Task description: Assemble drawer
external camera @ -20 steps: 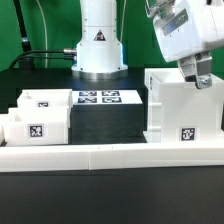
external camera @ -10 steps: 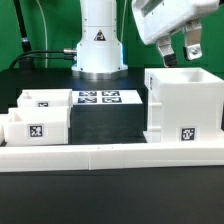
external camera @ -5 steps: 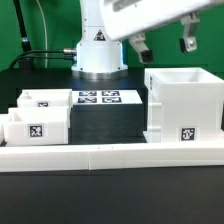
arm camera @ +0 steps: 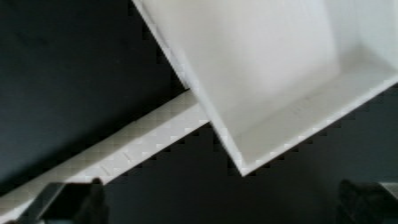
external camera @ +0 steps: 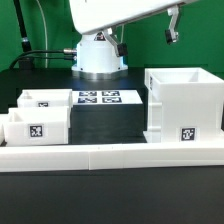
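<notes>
The large white drawer housing [external camera: 185, 105] stands open-topped at the exterior view's right, a tag on its front. Two small white box trays [external camera: 45, 103] [external camera: 33, 128] sit one behind the other at the exterior view's left, the nearer one showing a tag. My gripper [external camera: 146, 35] hangs high above the table, up and to the left of the housing, open and empty, touching nothing. In the wrist view the gripper [arm camera: 222, 205] shows only dark fingertips [arm camera: 71, 200] at the edge, wide apart, with the housing [arm camera: 285, 70] close below.
The marker board [external camera: 98, 98] lies flat between the trays and the housing. A long low white border rail [external camera: 110, 155] runs along the front and also shows in the wrist view [arm camera: 143, 140]. The robot base [external camera: 98, 55] stands behind.
My gripper has risen from the housing's top rim and swung up and toward the exterior view's left, open and empty. Housing and trays have not moved.
</notes>
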